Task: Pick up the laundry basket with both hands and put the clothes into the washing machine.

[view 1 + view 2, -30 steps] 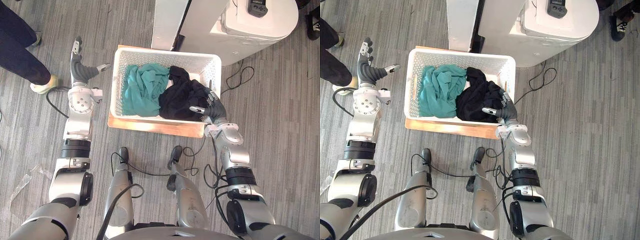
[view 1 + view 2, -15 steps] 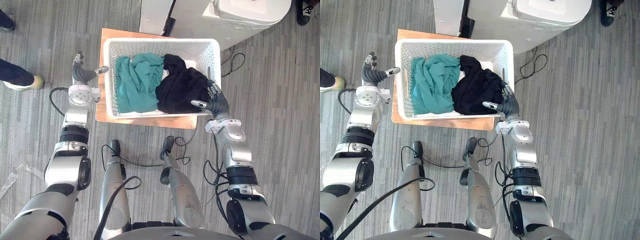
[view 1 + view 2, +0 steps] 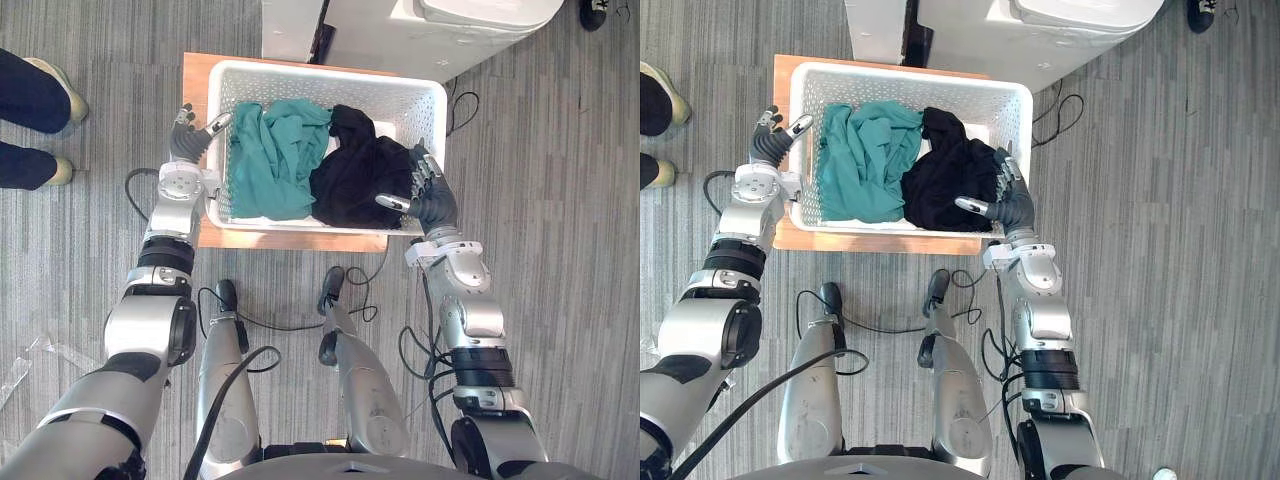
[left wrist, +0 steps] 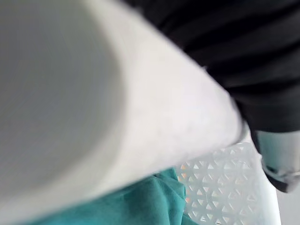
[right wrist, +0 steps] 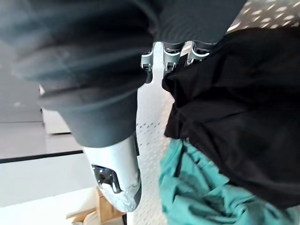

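You're looking at an indoor laundry corner
A white washing machine (image 3: 400, 40) stands on grey striped carpet (image 3: 560, 200) beside a laundry basket (image 3: 300, 70) of clothes (image 3: 275, 160)

Grey striped carpet floor (image 3: 560, 200); wooden board (image 3: 290, 240); person's shoes (image 3: 58, 78) at left

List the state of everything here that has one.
laundry basket: resting on wooden board, not lifted, holding clothes
green garment: crumpled in basket's left half
black garment: crumpled in right half
left hand: open, at basket's left rim
right hand: open, at right rim, thumb over black garment
washing machine: door state cannot tell
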Motion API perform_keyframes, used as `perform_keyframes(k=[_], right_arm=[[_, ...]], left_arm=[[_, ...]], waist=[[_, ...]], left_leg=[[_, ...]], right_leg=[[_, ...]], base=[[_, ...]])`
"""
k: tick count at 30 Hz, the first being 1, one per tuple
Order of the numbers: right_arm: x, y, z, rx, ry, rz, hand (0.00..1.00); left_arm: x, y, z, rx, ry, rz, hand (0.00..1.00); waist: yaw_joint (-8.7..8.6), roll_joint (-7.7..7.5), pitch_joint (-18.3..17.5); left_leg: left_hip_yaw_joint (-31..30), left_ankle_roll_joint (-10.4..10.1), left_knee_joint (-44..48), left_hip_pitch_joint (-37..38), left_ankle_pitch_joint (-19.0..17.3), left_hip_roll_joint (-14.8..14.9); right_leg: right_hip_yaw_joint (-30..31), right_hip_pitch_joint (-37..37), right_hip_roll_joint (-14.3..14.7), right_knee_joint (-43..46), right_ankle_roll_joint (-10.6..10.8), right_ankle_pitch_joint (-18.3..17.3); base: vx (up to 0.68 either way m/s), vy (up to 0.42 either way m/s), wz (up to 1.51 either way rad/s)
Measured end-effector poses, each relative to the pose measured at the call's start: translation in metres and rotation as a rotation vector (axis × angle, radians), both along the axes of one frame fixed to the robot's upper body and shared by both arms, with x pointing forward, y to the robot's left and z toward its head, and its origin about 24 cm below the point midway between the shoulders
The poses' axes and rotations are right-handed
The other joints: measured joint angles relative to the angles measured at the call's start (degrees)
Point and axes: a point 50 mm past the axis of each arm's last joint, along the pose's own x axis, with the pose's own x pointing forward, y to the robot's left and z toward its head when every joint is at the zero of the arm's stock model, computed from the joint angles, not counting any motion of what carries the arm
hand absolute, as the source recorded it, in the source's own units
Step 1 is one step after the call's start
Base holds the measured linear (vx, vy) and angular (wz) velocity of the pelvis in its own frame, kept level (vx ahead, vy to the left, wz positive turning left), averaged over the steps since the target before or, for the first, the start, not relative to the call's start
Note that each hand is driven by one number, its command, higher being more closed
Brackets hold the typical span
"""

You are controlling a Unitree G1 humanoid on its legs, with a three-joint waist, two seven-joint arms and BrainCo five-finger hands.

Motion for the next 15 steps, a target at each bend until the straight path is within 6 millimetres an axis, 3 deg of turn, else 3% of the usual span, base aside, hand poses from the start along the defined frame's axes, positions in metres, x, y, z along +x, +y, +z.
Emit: perform_keyframes(k=[4,7,15], right_arm=[[-0.023,0.013,0.030,0.069,-0.175,0.103,0.00],[-0.033,0.010,0.043,0.094,-0.261,0.101,0.00],[-0.033,-0.045,0.046,0.094,-0.288,-0.223,0.00]], left_arm=[[0.000,-0.003,-0.002,0.020,0.005,-0.002,0.00],[0.000,-0.002,-0.003,0.024,0.009,0.004,0.00],[-0.004,0.002,-0.027,0.095,0.090,0.020,0.00]], waist=[[0.00,-0.32,-0.2],[-0.07,-0.88,-0.6],[-1.09,-3.38,-3.8]], left_leg=[[0.4,0.0,0.2,0.1,-0.2,0.1],[0.4,0.0,0.1,0.2,-0.2,0.1],[0.1,0.0,0.0,0.6,-0.2,0.1]], right_leg=[[0.1,0.1,0.0,0.0,0.1,0.0],[0.1,0.2,0.0,-0.1,0.1,0.0],[0.1,0.7,0.0,-0.4,0.3,0.2]], base=[[0.00,-0.002,-0.02],[0.00,0.000,0.00],[0.00,-0.002,0.01]])
